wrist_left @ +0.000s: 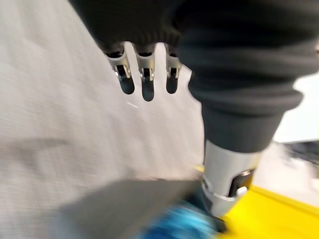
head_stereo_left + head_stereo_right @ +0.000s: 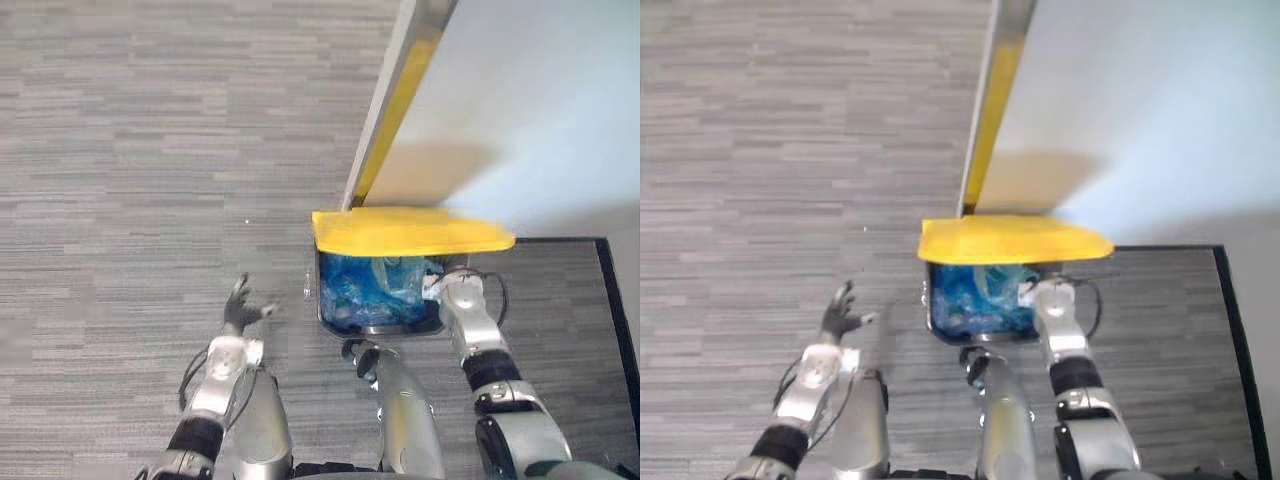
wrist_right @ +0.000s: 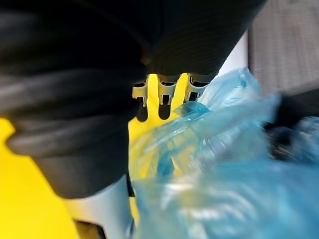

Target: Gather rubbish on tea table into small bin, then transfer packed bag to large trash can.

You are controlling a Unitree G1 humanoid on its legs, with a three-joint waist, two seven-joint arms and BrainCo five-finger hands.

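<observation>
A large trash can lined with a crumpled blue bag [image 2: 375, 285] stands on the carpet, half under a yellow panel [image 2: 410, 232]. My right hand [image 2: 460, 292] is at the can's right rim, partly under that panel. In its wrist view its fingers [image 3: 164, 107] reach out straight, and the blue bag [image 3: 224, 149] lies against them. My left hand [image 2: 240, 312] hovers over bare carpet to the left of the can, its fingers [image 1: 147, 82] spread and holding nothing.
A white partition with a yellow edge [image 2: 395, 110] runs back from the trash can to the upper right. A dark line [image 2: 612, 290] borders the carpet at the far right. Grey carpet [image 2: 130, 150] stretches to the left.
</observation>
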